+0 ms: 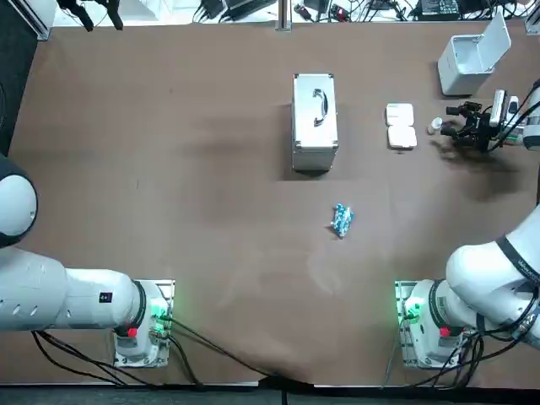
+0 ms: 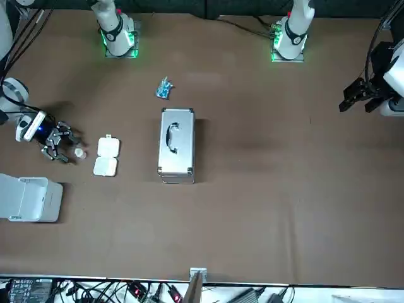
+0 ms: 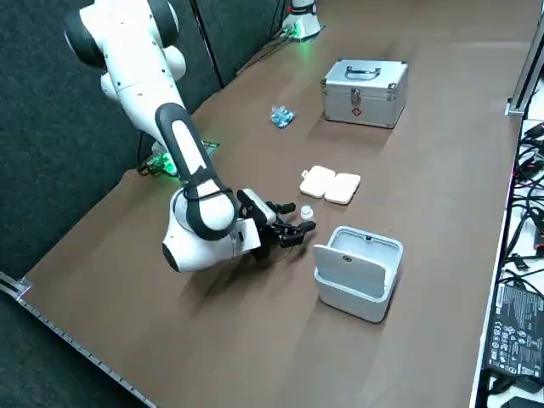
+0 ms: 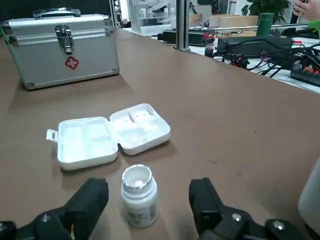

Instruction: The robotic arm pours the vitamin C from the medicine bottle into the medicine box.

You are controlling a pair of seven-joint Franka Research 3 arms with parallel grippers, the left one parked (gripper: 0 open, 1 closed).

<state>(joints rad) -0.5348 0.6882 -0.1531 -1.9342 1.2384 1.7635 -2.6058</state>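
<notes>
overhead, left to right. first the silver case (image 1: 314,122), closed, handle up, well apart from the work. nearer the bases, a small blue packet (image 1: 341,220), no part of this job. then the medicine box (image 1: 401,126): white, hinged open and lying flat, shallow compartments facing up, no tablets to be made out in them. just right of it, near but not touching, the medicine bottle (image 1: 434,125): small, white, upright on the table (image 1: 169,186), long axis vertical, no cap on, something pale at the mouth; cannot tell whether a seal or the tablets themselves. right again, the right gripper (image 1: 448,124), low over the table, lying nearly level, pointing leftward at bottle and box. fingers (image 4: 92,197) spread wide, holding nothing; from the wrist, bottle framed between them, at or just ahead of the tips, touching neither, nearer one finger than the other. so: bottle straight ahead on the gripper's line, box straight beyond it. likely step in hand: the approach for a side grasp on the bottle's body. probably calls for a slight advance, then a pinch across the width, upright axis kept through the lift. risk, as judged: one pad landing first and tipping so light a bottle short of the box. far right, toward the back edge, a white bin (image 1: 460,74), lid raised, not involved.
</notes>
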